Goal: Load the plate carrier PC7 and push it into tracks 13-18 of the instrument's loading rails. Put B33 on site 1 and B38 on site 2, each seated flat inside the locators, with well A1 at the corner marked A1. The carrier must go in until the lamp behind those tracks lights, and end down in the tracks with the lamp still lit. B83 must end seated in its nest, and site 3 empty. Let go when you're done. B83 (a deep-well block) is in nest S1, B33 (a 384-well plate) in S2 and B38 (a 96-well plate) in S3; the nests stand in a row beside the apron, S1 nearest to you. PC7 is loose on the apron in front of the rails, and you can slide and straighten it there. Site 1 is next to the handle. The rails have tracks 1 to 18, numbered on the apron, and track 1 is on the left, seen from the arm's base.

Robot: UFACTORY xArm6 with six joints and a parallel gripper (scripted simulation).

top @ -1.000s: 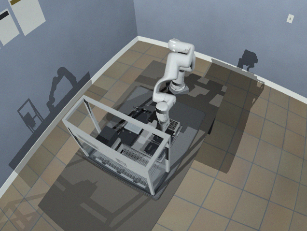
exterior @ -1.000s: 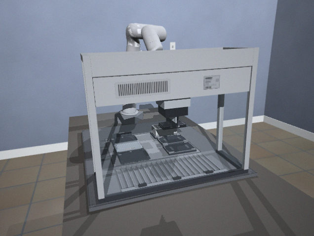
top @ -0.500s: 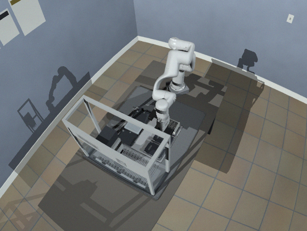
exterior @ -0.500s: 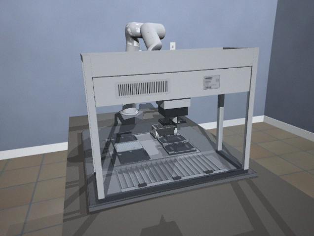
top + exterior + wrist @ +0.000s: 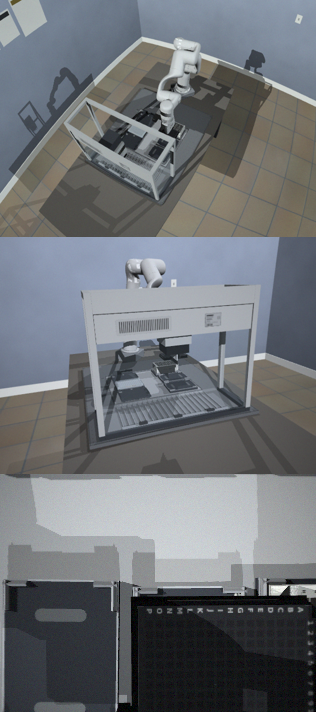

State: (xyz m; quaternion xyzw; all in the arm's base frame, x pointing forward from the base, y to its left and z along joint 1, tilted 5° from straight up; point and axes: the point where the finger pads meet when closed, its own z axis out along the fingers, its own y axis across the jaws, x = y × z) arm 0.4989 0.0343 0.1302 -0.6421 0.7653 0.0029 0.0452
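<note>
The black two-finger gripper [image 5: 167, 129] is clamping the dark 384-well plate B33 [image 5: 222, 661]; only the wrist view is showing its lettered rows.

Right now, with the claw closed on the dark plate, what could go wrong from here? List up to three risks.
1. The dark plate hangs in the claw; it might land tilted on the carrier's corner stops instead of flat.
2. Its row letters run to A at one end; a wrong turn could put that corner on the wrong side.
3. The tall block stands close by and could get knocked.
</note>
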